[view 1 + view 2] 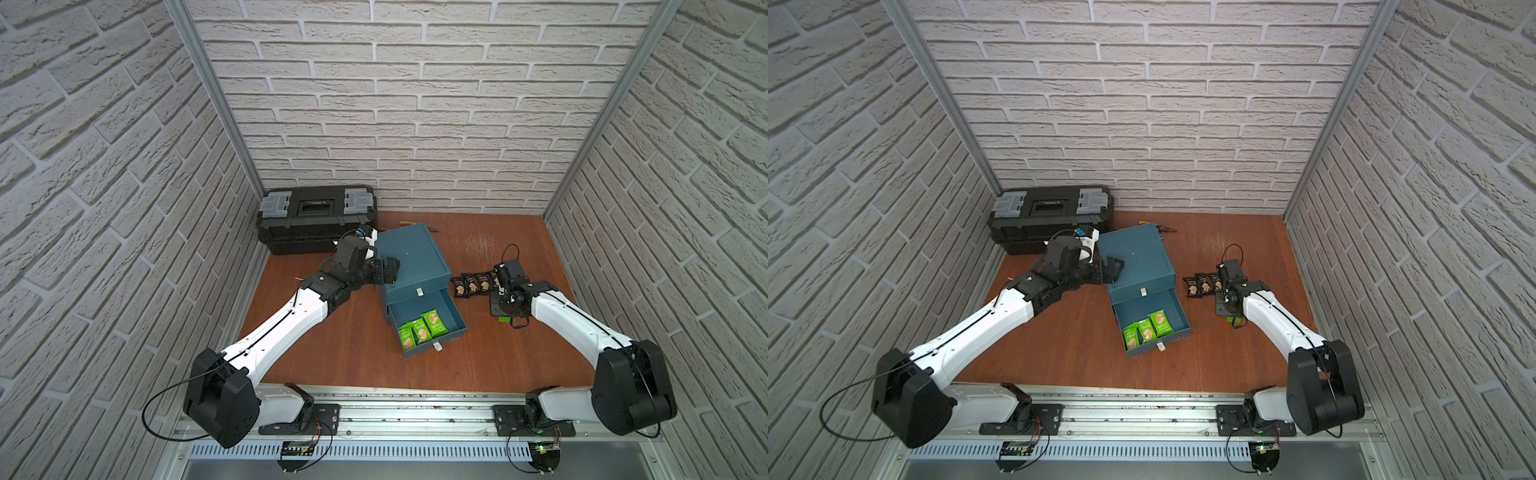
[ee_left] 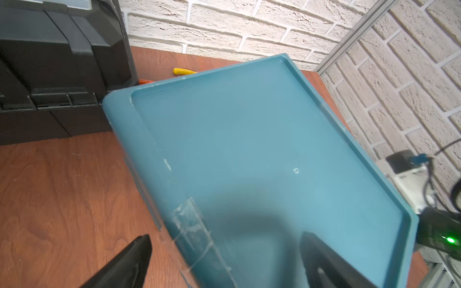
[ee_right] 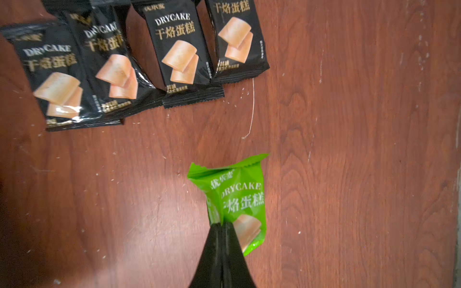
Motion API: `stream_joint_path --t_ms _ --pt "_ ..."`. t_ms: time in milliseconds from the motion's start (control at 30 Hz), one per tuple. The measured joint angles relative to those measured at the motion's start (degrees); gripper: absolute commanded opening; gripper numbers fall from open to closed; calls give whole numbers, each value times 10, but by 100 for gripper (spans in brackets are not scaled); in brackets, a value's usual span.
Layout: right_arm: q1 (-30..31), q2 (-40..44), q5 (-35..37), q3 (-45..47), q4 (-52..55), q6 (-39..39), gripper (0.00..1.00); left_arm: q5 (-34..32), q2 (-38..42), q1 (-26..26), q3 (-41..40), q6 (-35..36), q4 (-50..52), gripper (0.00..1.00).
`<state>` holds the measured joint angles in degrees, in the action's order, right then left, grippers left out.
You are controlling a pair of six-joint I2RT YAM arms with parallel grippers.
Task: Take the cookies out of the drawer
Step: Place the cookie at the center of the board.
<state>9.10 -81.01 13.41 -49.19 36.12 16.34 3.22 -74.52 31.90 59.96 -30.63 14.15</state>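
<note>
Cookies: three green packets [image 1: 422,329] lie in the open drawer [image 1: 455,316]; four black packets [image 3: 139,57] rest on the desk [image 3: 349,149] at right. Right pincer [image 3: 221,225] grips a green packet [image 3: 237,197] near them; release comes next. Left pincer [image 2: 224,259], spread wide, straddles the cabinet [image 2: 249,149] edge.

Black cookie packets [image 3: 174,49], four in a row: "DRYCAKE" over gold "干烙蛋糕", smaller print unreadable; green cookie packet [image 3: 234,197]: white "DRYCAKE" over partly hidden "烙蛋糕"; green packets in the drawer [image 1: 422,328]: print too small to read.
</note>
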Motion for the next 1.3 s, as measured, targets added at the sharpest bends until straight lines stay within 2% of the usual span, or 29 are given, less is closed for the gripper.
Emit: stream_joint_path --t_ms 200,567,767,900,1100,1300 --pt "-9 -71 13 -16 -32 -32 2 -4 0 0 0 0 7 99" --pt "-9 -117 74 -58 -42 -67 3 -10 2 0 0 1 10 99" --pt "-9 -119 75 -58 -36 -67 33 -15 9 0 0 2 19 98" --pt "-9 -117 73 -58 -27 -61 43 -19 17 0 0 2 27 99" --pt "-9 -59 70 -65 11 -45 47 -28 32 0 0 10 40 99" --pt "-8 39 35 -128 66 -28 47 -37 61 -1 0 21 66 99"
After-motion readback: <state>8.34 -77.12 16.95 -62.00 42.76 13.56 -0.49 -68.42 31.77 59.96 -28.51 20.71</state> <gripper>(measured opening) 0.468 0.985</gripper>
